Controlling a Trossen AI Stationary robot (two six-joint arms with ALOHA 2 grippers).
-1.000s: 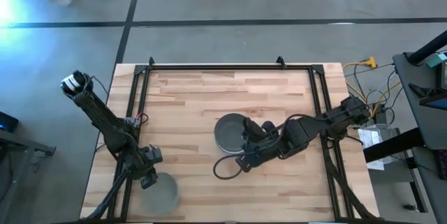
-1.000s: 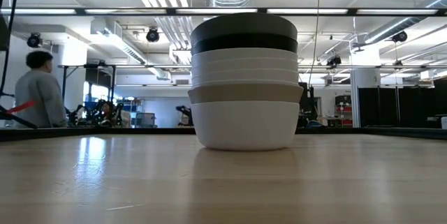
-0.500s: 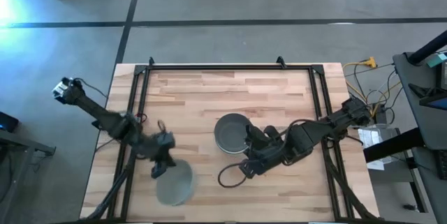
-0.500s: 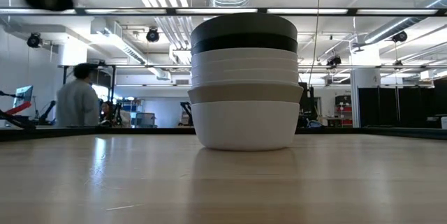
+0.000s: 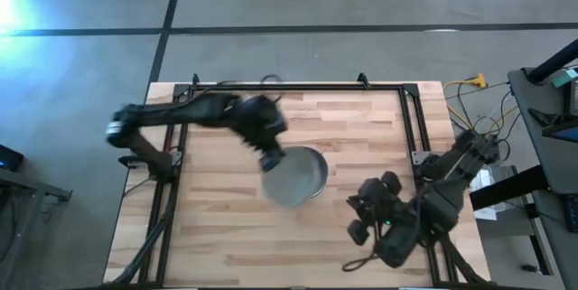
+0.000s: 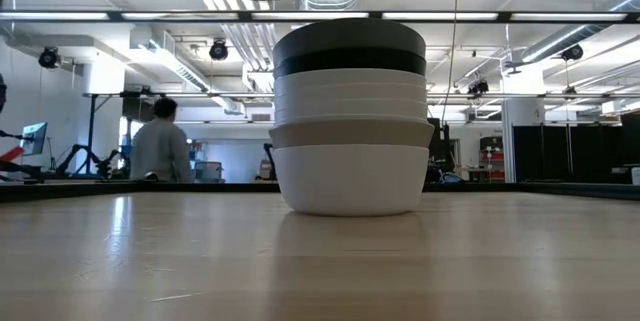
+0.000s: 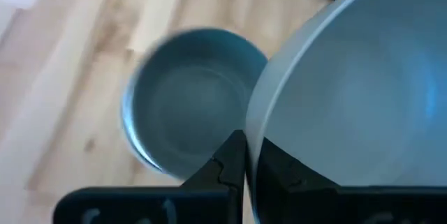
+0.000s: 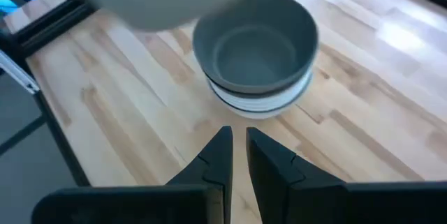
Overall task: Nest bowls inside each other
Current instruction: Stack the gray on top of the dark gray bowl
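Above the stack [image 5: 312, 171], the left pincer [image 5: 269, 157] grips a grey bowl [image 5: 289, 180]; right pincer [image 8: 237, 155] nearly closed.

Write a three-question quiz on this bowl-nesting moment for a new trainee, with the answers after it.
1. True or false: the left gripper holds a grey bowl in the air beside the stack of bowls.
2. In the low view, which colour is the stack's bottom bowl? A) black B) white C) matte grey
3. Fill in: the right gripper waits over the table's ____ side, away from the stack.

Key
1. True: the bowl's rim is pinched between the fingers in the left wrist view.
2. B.
3. Right; its fingers sit nearly together, holding nothing.
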